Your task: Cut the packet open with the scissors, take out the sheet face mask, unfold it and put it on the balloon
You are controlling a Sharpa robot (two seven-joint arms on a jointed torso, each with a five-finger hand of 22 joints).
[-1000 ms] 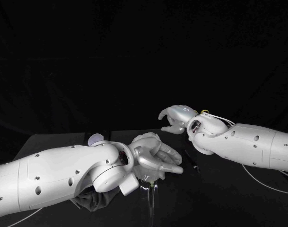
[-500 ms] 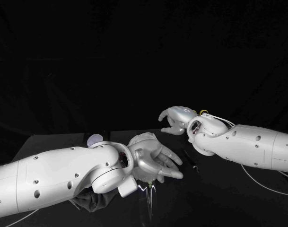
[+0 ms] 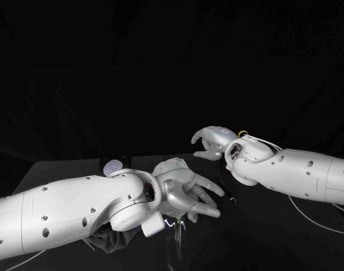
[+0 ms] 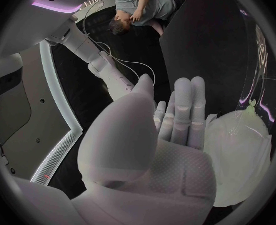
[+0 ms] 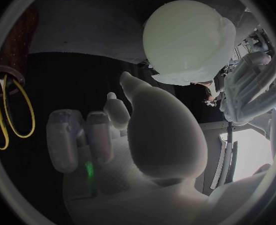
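The left hand hangs over the middle of the worktop with its fingers spread and nothing held. From its own wrist camera those fingers stand straight, right beside the sheet face mask. Whether they touch the sheet cannot be told.

The mask lies crinkled and pale over the balloon. The right wrist view shows this as a round white dome with a looser edge along one side. Where the sheet ends and bare balloon begins is hard to make out. In the head view the left hand covers most of it, and a crumpled pale patch shows just behind the knuckles.

The right hand hovers a little beyond, apart from the balloon, with its fingers curled in. Nothing shows between them.

At the balloon's green knot there are bright glints of a clear holder, which also shows below the left hand. Whether the knot sits inside it cannot be told.

Further out:
- A dark grey cloth is half hidden under the left forearm.
- A small pale disc peeks out behind that arm, cut off by it.
- A thin dark object lies on the worktop between the two arms, too dim to identify.
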